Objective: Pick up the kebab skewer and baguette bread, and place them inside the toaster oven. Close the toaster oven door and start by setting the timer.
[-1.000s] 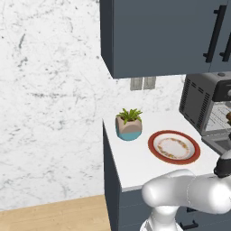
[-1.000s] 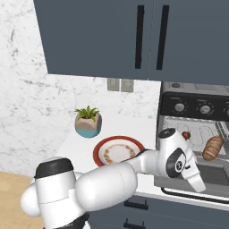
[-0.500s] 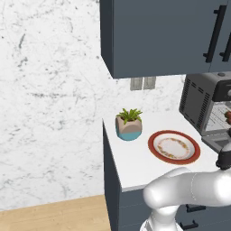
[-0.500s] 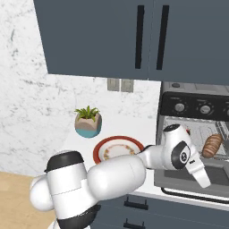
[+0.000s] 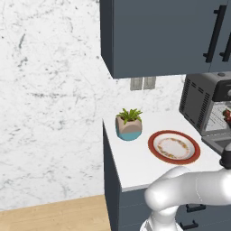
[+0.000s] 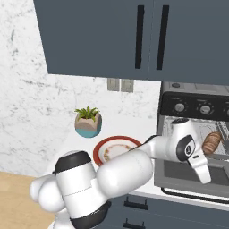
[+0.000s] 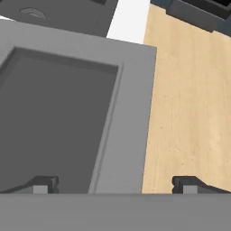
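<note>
Left base view
- Desk: a white desk top [image 5: 135, 158] on dark grey-blue cabinets, under a dark grey-blue wall cupboard [image 5: 158, 36].
- Oven: the boxy dark grey metal toaster oven [image 5: 198, 106] stands at the right end of the desk, slotted vents on its side facing the camera.
- Plate: a round red-rimmed plate with a cream middle [image 5: 174, 146] lies bare on the desk, just beside the oven's vented side.
- Plant: a small green plant in a tan and teal pot [image 5: 129, 125] stands near the plate, on the side away from the oven.
- Arm: the white arm crosses the bottom of the picture toward the oven's front; I cannot see the fingers here.

Right base view
- Oven door: the toaster oven door [image 6: 197, 176], a glass pane in a dark frame, lies folded down flat in front of the oven.
- Bread: the stubby tan-brown baguette bread [image 6: 211, 142] rests on the rack inside the open oven, above and behind the hand.
- Skewer: I cannot make out the kebab skewer with any certainty.
- Hand: the white hand angles down over the lowered door; its fingers [image 6: 203, 172] point at the door's pane, close above it.

Hand view
- Fingers: the two dark fingers [image 7: 115, 184] stand wide apart with nothing between them.
- Under the fingers: the grey frame and darker pane of the lowered door; one finger is over the pane, the other over the pale wooden floor [image 7: 189, 103] past the door's edge.
</note>
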### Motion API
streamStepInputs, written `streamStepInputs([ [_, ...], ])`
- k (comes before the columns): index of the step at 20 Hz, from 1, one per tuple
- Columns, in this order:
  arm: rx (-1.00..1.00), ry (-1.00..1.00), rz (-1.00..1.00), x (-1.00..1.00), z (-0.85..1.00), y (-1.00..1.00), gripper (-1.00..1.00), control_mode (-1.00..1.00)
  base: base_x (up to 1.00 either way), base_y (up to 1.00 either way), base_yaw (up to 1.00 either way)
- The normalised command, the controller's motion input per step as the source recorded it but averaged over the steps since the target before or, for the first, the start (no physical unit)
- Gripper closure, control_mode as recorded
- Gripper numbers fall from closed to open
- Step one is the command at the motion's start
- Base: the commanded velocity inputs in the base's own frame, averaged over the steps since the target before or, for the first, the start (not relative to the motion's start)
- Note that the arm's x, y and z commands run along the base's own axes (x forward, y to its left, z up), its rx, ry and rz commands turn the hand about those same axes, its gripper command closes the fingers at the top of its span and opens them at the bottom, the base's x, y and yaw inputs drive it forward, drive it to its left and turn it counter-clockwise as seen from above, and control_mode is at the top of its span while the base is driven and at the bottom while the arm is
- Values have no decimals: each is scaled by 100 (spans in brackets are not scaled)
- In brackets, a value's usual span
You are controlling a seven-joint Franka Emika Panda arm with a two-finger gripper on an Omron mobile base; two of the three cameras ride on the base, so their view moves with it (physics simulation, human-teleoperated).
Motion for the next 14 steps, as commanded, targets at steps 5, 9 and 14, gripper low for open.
streamStepInputs([
  [5, 12, 0, -4, 15, 0, 0, -100, -100, 0, 0, 0],
  [9, 2, 0, -6, 31, 0, 0, -100, -100, 0, 0, 0],
  [14, 0, -4, -5, 21, 0, 0, -100, -100, 0, 0, 0],
])
